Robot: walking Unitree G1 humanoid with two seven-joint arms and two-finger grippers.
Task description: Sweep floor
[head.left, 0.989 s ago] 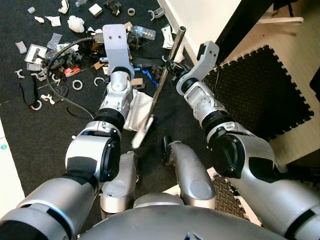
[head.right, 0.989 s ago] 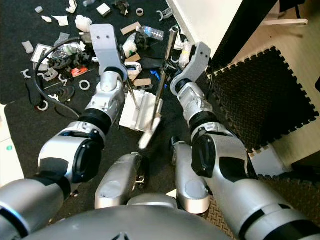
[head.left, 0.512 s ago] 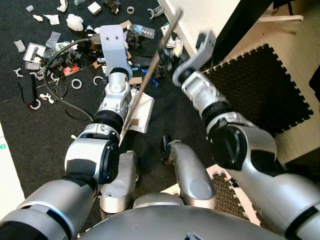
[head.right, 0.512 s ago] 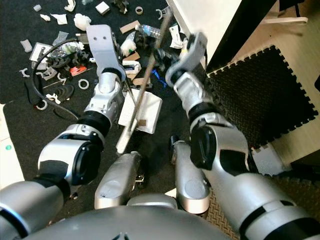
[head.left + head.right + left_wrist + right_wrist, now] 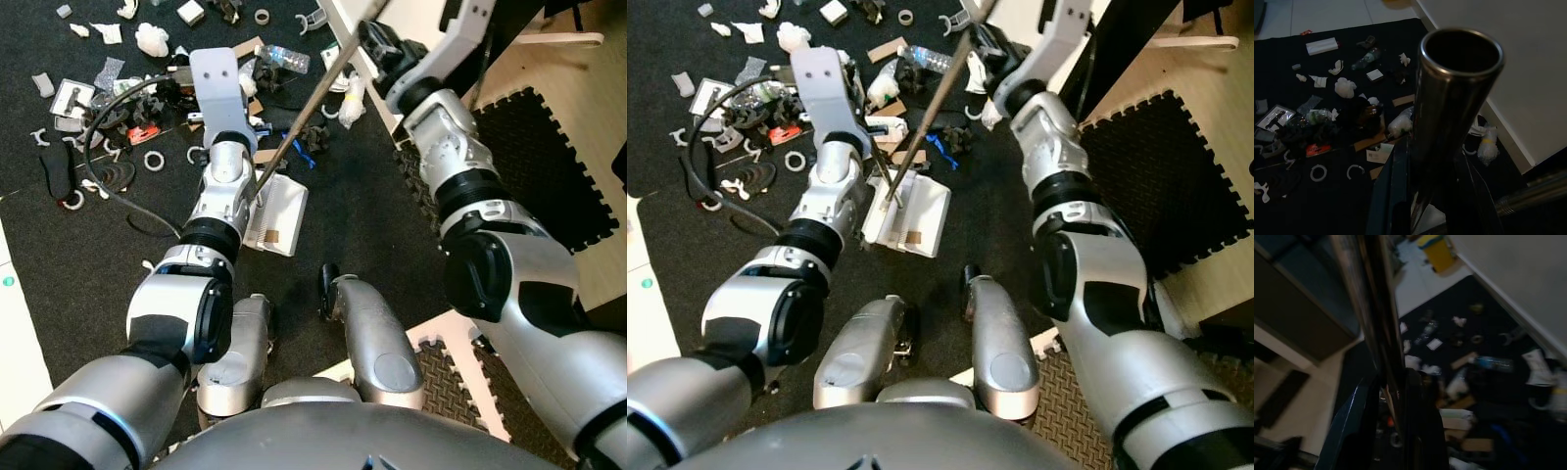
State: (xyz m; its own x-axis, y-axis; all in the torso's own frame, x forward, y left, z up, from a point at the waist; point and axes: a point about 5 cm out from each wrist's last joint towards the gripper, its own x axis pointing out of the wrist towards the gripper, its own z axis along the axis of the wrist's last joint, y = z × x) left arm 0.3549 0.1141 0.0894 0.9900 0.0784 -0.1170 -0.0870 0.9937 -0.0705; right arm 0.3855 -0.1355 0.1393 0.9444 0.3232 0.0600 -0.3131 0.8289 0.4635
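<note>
Right gripper holds broom handle (image 5: pixel 309 108) slanting up-right.

A black carpet (image 5: pixel 59 255) fills the left of the frame, strewn at upper left with white paper scraps (image 5: pixel 150 40), white rings (image 5: pixel 153 162), brown cardboard bits (image 5: pixel 266 157), a clear bottle (image 5: pixel 287 60), a small red item (image 5: pixel 143 136) and a blue scrap (image 5: pixel 304 154). The pole (image 5: pixel 312 96) is dark metallic. A white dustpan (image 5: pixel 275 212) lies at centre. The arms are silver with black joints. At right, a black foam mat (image 5: pixel 549 166) with diamond texture lies on a cream floor (image 5: pixel 598 69).

Glossy metal pole (image 5: pixel 306 110), matt black carpet (image 5: pixel 88 255)
</note>
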